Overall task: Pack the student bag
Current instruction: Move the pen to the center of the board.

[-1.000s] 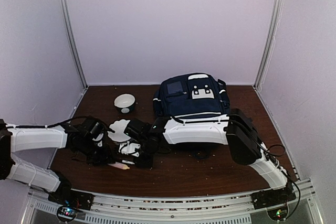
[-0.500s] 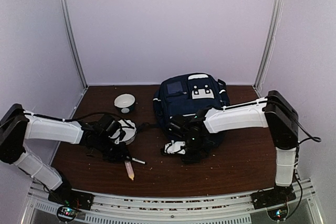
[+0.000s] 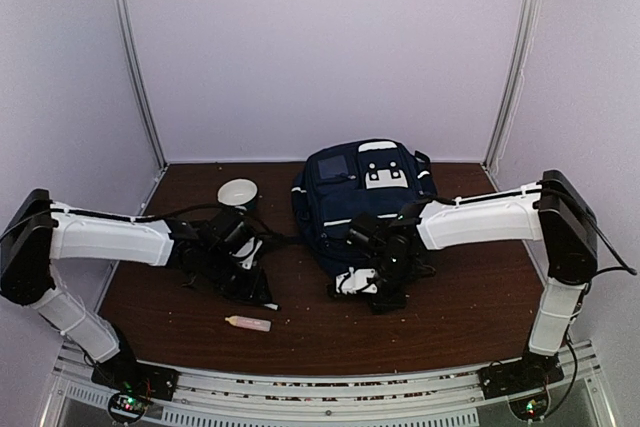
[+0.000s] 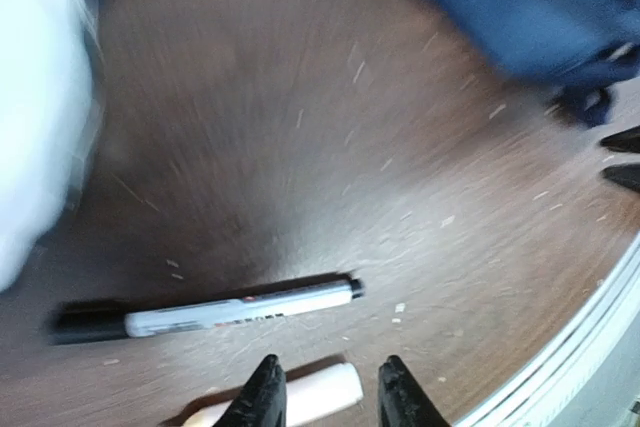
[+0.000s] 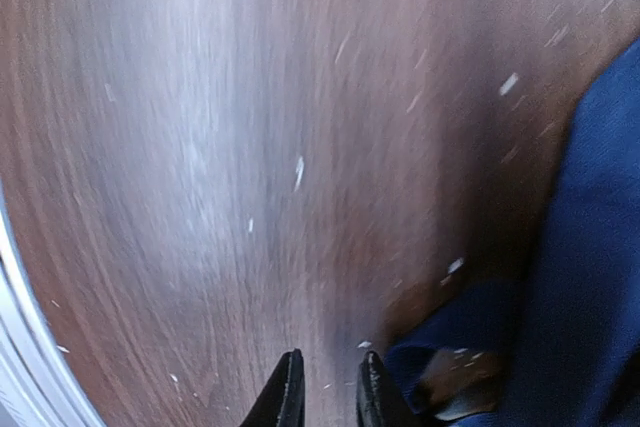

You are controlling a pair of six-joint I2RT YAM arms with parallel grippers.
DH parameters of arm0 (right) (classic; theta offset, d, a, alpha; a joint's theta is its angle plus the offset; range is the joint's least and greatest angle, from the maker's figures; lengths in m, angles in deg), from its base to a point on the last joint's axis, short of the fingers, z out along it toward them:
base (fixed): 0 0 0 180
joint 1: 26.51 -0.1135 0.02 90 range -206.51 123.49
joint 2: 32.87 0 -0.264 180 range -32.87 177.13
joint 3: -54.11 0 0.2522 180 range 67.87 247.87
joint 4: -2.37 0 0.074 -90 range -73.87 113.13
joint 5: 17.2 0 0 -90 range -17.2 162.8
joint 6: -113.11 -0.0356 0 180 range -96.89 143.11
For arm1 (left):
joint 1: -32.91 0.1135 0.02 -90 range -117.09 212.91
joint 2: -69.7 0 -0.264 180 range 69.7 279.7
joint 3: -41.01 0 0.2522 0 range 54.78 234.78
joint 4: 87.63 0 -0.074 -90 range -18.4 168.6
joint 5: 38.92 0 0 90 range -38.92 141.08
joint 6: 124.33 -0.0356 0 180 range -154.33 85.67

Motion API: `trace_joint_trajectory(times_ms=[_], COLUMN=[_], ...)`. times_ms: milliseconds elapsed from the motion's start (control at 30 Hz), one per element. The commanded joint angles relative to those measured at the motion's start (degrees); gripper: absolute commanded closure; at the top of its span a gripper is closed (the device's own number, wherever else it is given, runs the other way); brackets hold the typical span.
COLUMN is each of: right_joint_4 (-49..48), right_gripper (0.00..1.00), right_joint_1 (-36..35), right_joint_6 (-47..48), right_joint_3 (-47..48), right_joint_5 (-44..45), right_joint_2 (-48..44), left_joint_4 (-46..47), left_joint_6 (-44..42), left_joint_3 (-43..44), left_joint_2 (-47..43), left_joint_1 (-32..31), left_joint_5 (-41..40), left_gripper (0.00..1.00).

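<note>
Student bag [image 3: 365,187] laid flat at rear centre | right gripper [image 5: 325,387] swung across to its near edge, fingers narrowly parted, nothing held | left gripper [image 4: 330,392] shifted inward, parted, empty, above marker [image 4: 240,309] and tube [image 3: 248,323] | both judged still unpacked

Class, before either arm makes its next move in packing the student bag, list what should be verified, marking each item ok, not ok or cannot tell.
1. Left gripper free to grasp: ok, its jaws are open and hold nothing.
2. Marker within reach: ok, it lies flat on the table just beyond the left fingertips.
3. Cream tube located: ok, it is on the table near the front edge, apart from the marker.
4. Right gripper empty: ok, bare table shows between its fingers.
5. Student bag open for loading: cannot tell, no opening shows.
6. Wrist views sharp: not ok, both are blurred.
</note>
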Motion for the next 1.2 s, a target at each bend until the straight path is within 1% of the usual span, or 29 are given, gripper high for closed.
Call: trace_joint_trajectory(times_ms=[0,33,100,167,267,400,567,833,1000,1067,1167], right_joint_4=[-3.45,-3.69,-3.40,-2.76,-1.55,-0.88,2.12,2.87,3.31,3.61,4.26], right_gripper=[0.78,0.78,0.76,0.76,0.74,0.68,0.64,0.62,0.62,0.65,0.73], right_joint_1=[0.14,0.00,-0.58,-1.47,-2.94,-4.59,-5.74,-7.84,-8.74,-8.82,-8.78], right_joint_6=[-2.62,-4.14,-6.64,-8.86,-10.40,-12.05,-13.88,-14.95,-15.59,-15.65,-14.84], right_joint_3=[8.06,10.89,17.29,24.92,33.10,39.85,48.06,52.53,54.01,54.01,53.35], right_joint_5=[-4.78,-6.08,-9.30,-10.57,-11.86,-12.05,-12.88,-11.24,-4.93,-2.71,-1.16], right_joint_2=[1.32,2.73,6.73,11.02,17.41,22.95,29.28,34.95,37.61,38.16,38.11], left_joint_4=[-9.09,-10.53,-12.54,-13.36,-12.28,-10.93,-8.62,-8.20,-7.34,-7.13,-6.70], left_joint_6=[-6.69,-6.46,-5.04,-2.54,0.22,3.13,4.97,4.75,4.63,4.54,4.37], left_joint_3=[5.04,4.83,3.42,1.38,-2.59,-6.15,-9.31,-11.20,-12.17,-12.23,-12.18], left_joint_2=[-8.09,-8.98,-10.11,-10.87,-12.36,-15.26,-19.47,-22.64,-23.60,-23.79,-23.93], left_joint_1=[0.37,0.66,1.98,4.01,6.12,7.03,8.70,9.44,9.80,9.85,10.00], left_joint_5=[-12.06,-14.11,-15.68,-15.09,-12.73,-14.09,-15.61,-17.11,-17.38,-17.43,-17.60], left_gripper=[0.65,0.64,0.62,0.58,0.51,0.45,0.44,0.44,0.44,0.44,0.44])
